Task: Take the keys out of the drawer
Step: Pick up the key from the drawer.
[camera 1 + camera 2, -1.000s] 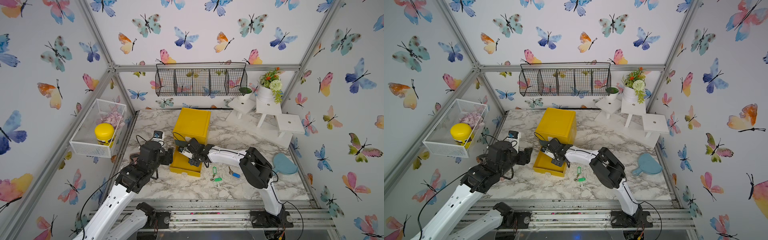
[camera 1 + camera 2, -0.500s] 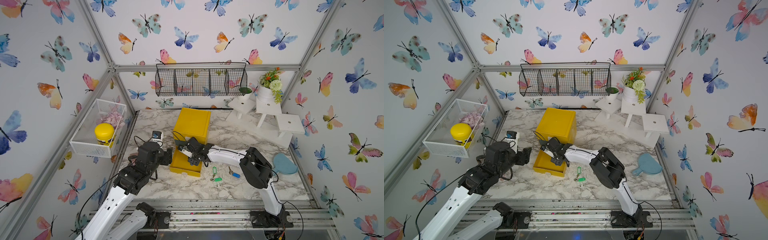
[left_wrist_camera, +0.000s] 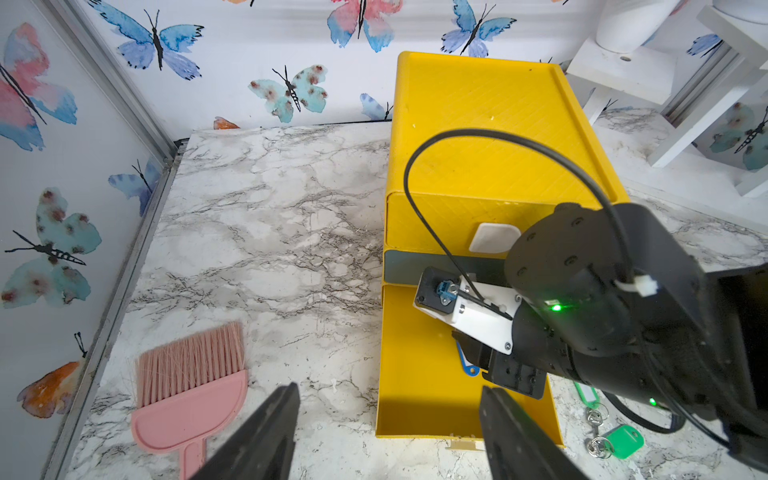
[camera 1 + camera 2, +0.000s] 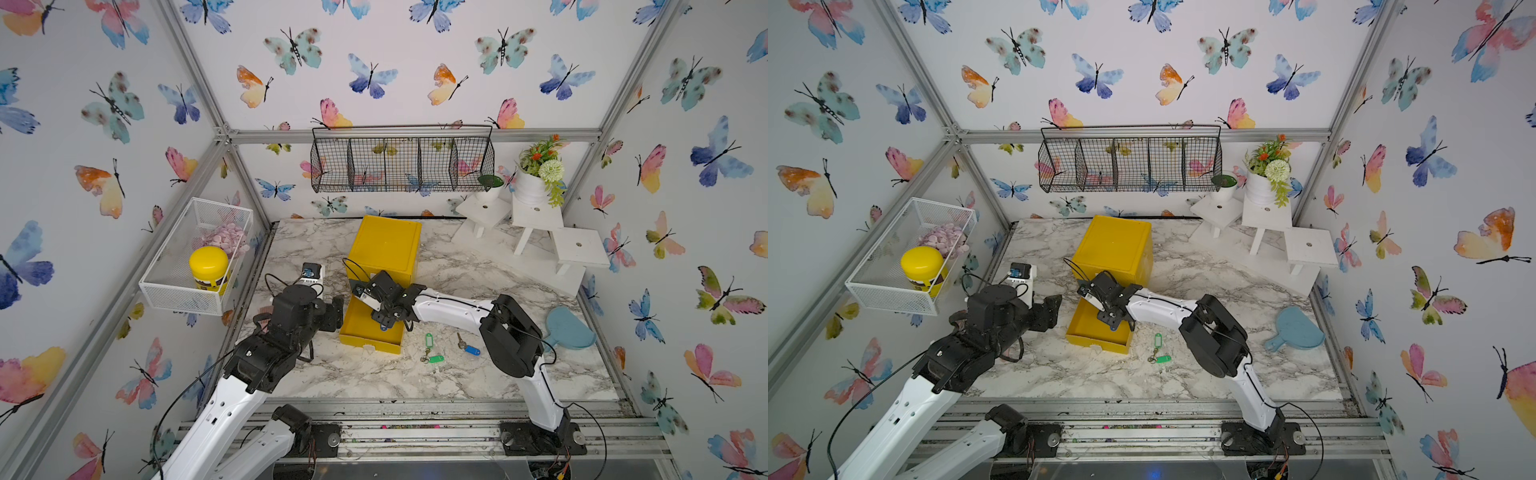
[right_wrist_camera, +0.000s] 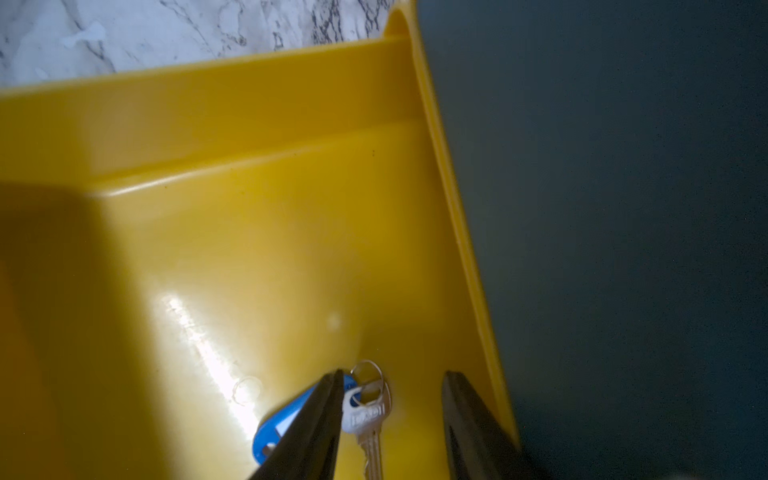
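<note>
The yellow drawer [image 4: 365, 332] [image 4: 1090, 330] stands pulled out of the yellow cabinet [image 4: 384, 245]. My right gripper [image 5: 392, 376] [image 4: 384, 323] reaches down into it, jaws apart. A silver key [image 5: 368, 419] on a ring with a blue tag [image 5: 270, 434] [image 3: 467, 362] lies on the drawer floor between the fingers, against one finger and not pinched. Green-tagged keys [image 4: 431, 351] [image 4: 1158, 352] and a blue-tagged key [image 4: 468, 348] lie on the marble to the right of the drawer. My left gripper [image 3: 389, 390] [image 4: 334, 309] hovers open and empty at the drawer's left side.
A pink hand brush [image 3: 191, 395] lies on the marble left of the drawer. A blue paddle-shaped dish [image 4: 569, 328] sits at the right edge. White stools [image 4: 536, 232] with a plant pot stand back right. A white wire basket [image 4: 195, 266] and a black one [image 4: 401, 160] hang on the walls.
The right gripper's jaws have spread apart inside the drawer. The left arm has shifted only slightly and stays open.
</note>
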Available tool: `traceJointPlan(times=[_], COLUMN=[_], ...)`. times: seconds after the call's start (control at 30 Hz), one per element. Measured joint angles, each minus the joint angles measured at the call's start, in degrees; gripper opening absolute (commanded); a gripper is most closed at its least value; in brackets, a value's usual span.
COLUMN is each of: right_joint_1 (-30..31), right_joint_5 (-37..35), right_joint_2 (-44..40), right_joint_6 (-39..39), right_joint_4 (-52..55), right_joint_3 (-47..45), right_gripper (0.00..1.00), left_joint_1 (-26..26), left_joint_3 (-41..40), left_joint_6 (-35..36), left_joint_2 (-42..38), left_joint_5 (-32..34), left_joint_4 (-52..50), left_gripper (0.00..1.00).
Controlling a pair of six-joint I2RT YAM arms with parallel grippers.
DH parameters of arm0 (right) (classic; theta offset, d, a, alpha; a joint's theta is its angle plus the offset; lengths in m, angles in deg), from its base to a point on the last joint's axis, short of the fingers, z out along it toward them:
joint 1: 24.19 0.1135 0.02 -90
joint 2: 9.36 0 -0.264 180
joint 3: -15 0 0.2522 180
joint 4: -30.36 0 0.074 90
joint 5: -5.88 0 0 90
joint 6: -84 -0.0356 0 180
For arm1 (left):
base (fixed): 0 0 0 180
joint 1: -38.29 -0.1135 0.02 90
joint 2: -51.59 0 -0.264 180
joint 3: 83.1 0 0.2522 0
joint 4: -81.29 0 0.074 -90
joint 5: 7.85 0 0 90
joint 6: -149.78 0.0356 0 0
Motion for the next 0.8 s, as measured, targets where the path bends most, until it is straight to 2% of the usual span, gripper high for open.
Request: traceJointPlan(times=[0.43,0.5,0.8], right_joint_1=[0.04,0.02,-0.13], right_joint_5=[-0.22,-0.17,1.53], right_joint_2=[2.67,2.67,2.34], right_joint_6=[-3.23,-3.74,-4.5], right_joint_4=[0.66,0.68,0.59], right_joint_3=[0.17,0.17,-0.61], right_gripper=[0.5,0.48,0.24], left_joint_1=[0.0,0.0,0.0], left_joint_3=[0.0,0.0,-0.13], left_joint_6=[0.0,0.0,-0.17], left_joint_2=[-0.33,-0.33,-0.63], left_joint_5=[0.0,0.0,-0.02], left_joint_4=[-0.55,-0.55,-0.59], left_gripper=[0.74,0.74,0.74])
